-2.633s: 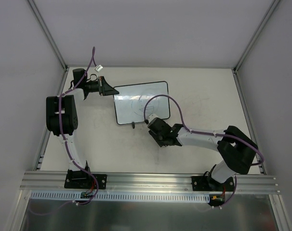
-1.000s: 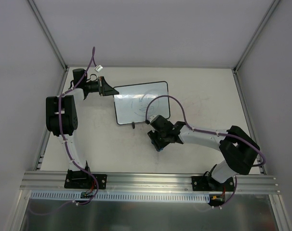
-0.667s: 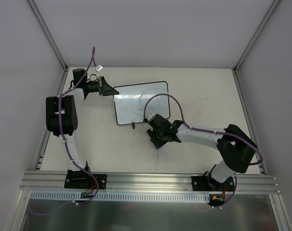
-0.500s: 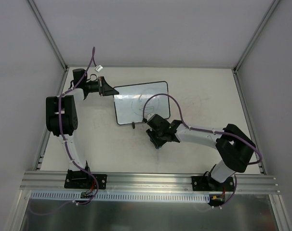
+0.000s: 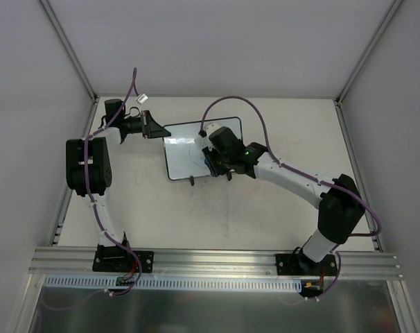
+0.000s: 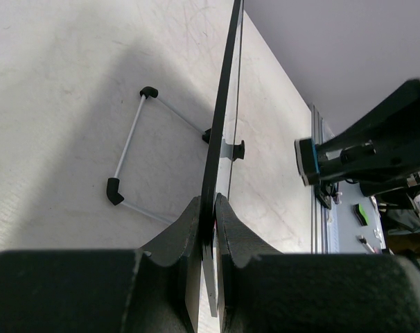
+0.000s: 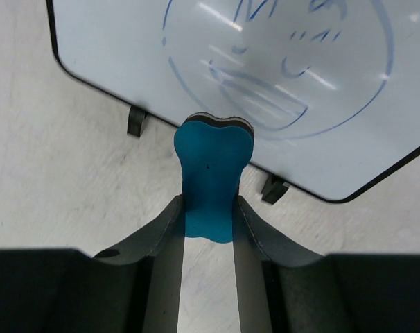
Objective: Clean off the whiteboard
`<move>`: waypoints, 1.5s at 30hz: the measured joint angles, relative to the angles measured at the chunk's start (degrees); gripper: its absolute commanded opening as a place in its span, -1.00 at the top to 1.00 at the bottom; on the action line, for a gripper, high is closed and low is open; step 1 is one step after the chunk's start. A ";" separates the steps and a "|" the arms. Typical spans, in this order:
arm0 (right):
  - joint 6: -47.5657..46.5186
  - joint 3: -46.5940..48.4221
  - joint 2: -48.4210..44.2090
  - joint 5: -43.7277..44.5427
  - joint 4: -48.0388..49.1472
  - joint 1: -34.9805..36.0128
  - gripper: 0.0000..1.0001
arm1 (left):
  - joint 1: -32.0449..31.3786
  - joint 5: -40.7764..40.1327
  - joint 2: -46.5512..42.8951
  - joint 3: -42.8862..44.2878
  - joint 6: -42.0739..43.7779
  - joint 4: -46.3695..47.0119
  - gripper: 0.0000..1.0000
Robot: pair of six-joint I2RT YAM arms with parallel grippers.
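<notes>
The whiteboard (image 5: pixel 189 149) stands tilted on its two black feet at the table's back middle, with blue marker scribbles on its face (image 7: pixel 279 76). My left gripper (image 5: pixel 156 130) is shut on the board's left edge, seen edge-on in the left wrist view (image 6: pixel 220 139). My right gripper (image 5: pixel 211 157) is shut on the blue bone-shaped eraser (image 7: pixel 211 177) and holds it over the board's lower right part, its tip at the board's bottom frame. In the left wrist view the eraser (image 6: pixel 305 161) shows facing the board's front.
The board's wire stand (image 6: pixel 130 156) with black end caps rests on the table behind it. The table's white walls close the back and sides. An aluminium rail (image 5: pixel 217 260) runs along the near edge by the arm bases.
My right gripper has risen from the table in front of the board with the eraser in it and moved back and up to the board's face. The left arm has not moved.
</notes>
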 measured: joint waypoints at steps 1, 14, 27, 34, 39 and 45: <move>-0.26 1.42 0.61 0.09 0.00 -0.72 0.88 | 0.00 0.02 0.00 0.00 0.00 0.00 1.00; -3.50 22.73 17.14 4.72 -0.42 -9.07 0.94 | 0.00 0.00 -0.02 0.00 0.15 -0.09 1.00; -4.50 26.27 21.68 7.21 -0.26 -9.68 0.94 | 0.07 -1.11 -0.02 0.00 0.81 -1.42 1.00; -5.57 25.55 21.68 8.20 1.42 -7.91 0.94 | 0.07 -1.53 -0.02 0.00 1.25 -2.05 1.00; -6.25 25.44 22.97 8.17 3.15 -3.67 0.94 | 0.04 -1.46 -0.33 0.00 1.57 -2.16 1.00; -6.43 25.40 25.66 7.91 4.26 2.43 0.94 | 0.04 -1.51 -0.42 0.00 1.84 -2.56 1.00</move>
